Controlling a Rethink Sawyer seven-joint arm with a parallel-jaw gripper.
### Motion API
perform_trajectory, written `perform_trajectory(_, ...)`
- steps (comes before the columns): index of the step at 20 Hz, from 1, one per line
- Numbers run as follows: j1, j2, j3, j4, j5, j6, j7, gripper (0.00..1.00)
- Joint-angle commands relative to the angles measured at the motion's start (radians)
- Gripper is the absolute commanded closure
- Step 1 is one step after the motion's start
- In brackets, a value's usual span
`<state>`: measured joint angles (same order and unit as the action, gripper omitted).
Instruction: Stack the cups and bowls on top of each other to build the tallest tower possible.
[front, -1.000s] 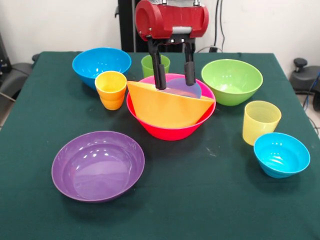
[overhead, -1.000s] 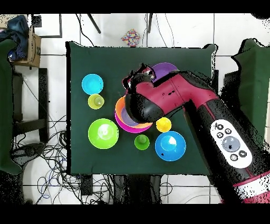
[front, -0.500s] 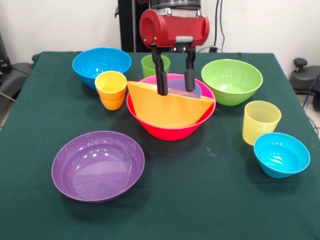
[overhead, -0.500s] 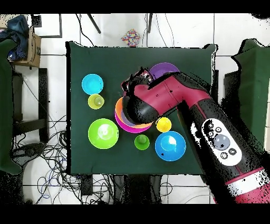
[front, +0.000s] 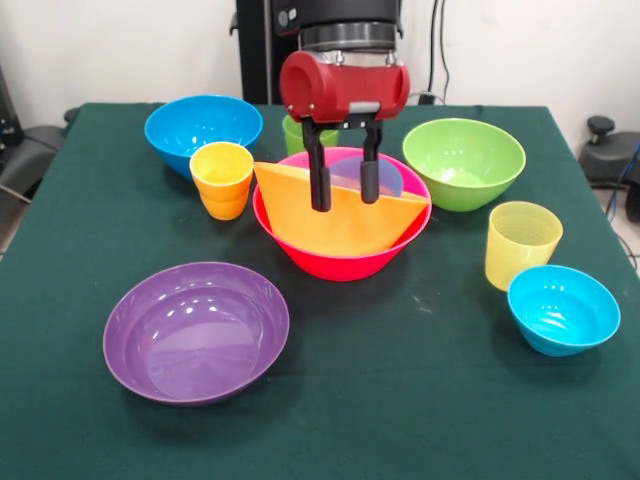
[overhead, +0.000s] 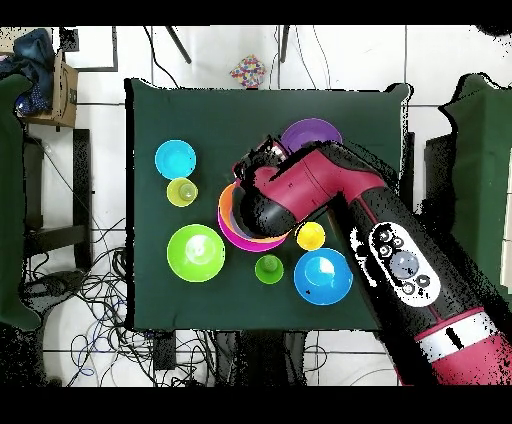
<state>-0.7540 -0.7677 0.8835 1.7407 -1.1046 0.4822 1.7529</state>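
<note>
The large pink bowl stands mid-table with the large orange bowl tilted inside it. A small purple bowl shows behind the orange rim. My gripper hangs on the front camera's side of the orange bowl, open and empty, with its fingertips near the rim; I cannot tell if they touch it. Loose on the cloth are the orange cup, green cup, pale yellow cup, purple bowl, medium blue bowl, green bowl and a small blue bowl.
In the overhead view my arm covers most of the pink bowl. The purple bowl, green bowl and blue bowl ring it on the green cloth. Cables lie on the floor beside the table.
My gripper has come down and a little away from the front camera, toward the orange bowl, staying open. The bowls and cups have not moved.
</note>
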Motion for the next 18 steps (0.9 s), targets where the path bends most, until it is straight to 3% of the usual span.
perform_trajectory(1,0.039,0.062,-0.093,-0.018,-0.107,0.047,-0.179,0.0)
perform_trajectory(18,0.014,0.051,-0.099,0.052,-0.152,-0.013,-0.197,0.0)
